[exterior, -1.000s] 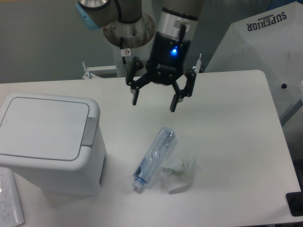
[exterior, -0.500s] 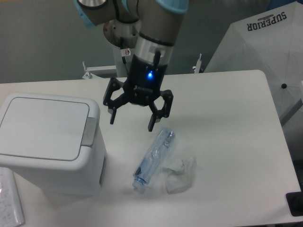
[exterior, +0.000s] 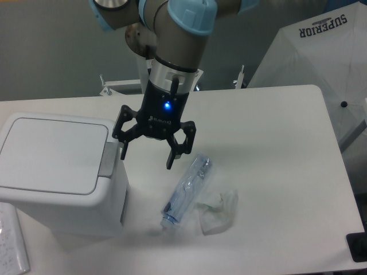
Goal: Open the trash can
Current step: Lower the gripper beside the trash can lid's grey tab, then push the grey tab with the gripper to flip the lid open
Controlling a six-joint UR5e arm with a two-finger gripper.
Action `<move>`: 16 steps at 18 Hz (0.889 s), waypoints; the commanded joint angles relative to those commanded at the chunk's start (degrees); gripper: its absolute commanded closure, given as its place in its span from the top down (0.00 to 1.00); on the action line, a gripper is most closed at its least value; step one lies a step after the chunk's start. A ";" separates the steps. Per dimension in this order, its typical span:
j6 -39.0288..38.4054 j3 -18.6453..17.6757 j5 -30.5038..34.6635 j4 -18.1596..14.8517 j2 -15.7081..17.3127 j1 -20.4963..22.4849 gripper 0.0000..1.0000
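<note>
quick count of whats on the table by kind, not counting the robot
trash can: 1
clear plastic bottle: 1
crumpled clear plastic piece: 1
white flat object at the front left corner: 1
dark object at the front right edge: 1
total: 5

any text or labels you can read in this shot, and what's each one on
"SUPERIOR" in dark capitals, on the white umbrella-like canopy at the upper right.
Small red-and-white sticker on the robot arm: too small to read.
Clear plastic bottle, trash can and gripper: no readable text.
</note>
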 joint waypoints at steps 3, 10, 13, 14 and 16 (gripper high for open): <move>-0.26 0.00 -0.09 0.00 0.00 0.00 1.00; -1.41 -0.70 0.00 1.76 -0.09 -0.70 1.00; -1.41 -0.79 0.00 1.76 -0.09 -0.70 1.00; -1.41 -0.97 0.00 1.76 -0.17 -0.79 1.00; -1.41 -0.97 0.00 1.76 -0.44 -1.23 1.00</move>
